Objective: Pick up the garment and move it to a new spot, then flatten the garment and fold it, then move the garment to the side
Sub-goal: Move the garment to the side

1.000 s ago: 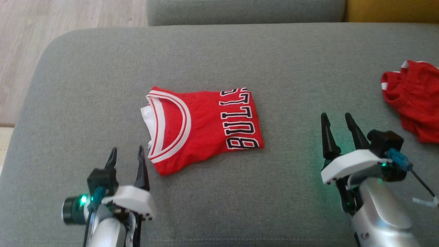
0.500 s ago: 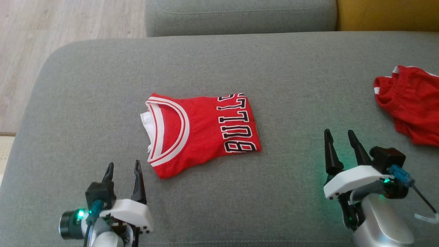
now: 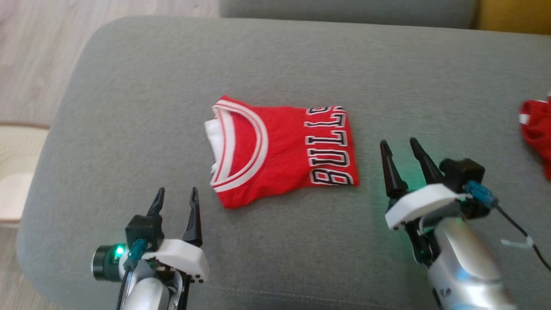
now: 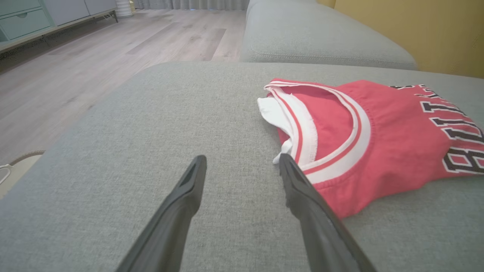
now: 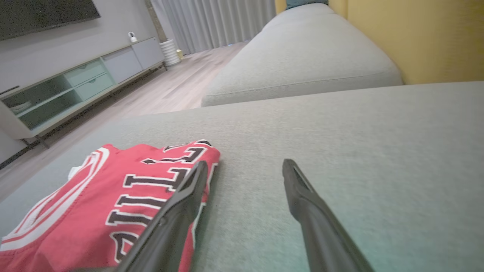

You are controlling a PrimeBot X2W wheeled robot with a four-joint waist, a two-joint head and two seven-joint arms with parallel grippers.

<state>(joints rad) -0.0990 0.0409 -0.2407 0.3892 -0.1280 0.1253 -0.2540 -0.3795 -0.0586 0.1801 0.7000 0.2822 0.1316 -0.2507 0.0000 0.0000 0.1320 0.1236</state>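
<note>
Left gripper (image 3: 177, 193), near the collar, and right gripper (image 3: 398, 144), just beside the lettered edge, stand fingers apart, empty. Folded red Bulls jersey (image 3: 284, 150) lies mid-cushion on the grey sofa (image 3: 129, 86). Folding appears complete; next, grasp both ends and shift it aside.

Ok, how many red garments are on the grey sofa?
2: a folded red BULLS jersey at centre; a crumpled red cloth at the head view's right edge, partly cut off.

The left gripper (image 3: 177, 191) and right gripper (image 3: 397, 143): long black tapered fingers (image 3: 389, 172) on white brackets (image 3: 419, 202). Behind each bracket — silver forearm (image 3: 462, 262), teal plug (image 3: 478, 193), green light (image 3: 117, 249).
</note>
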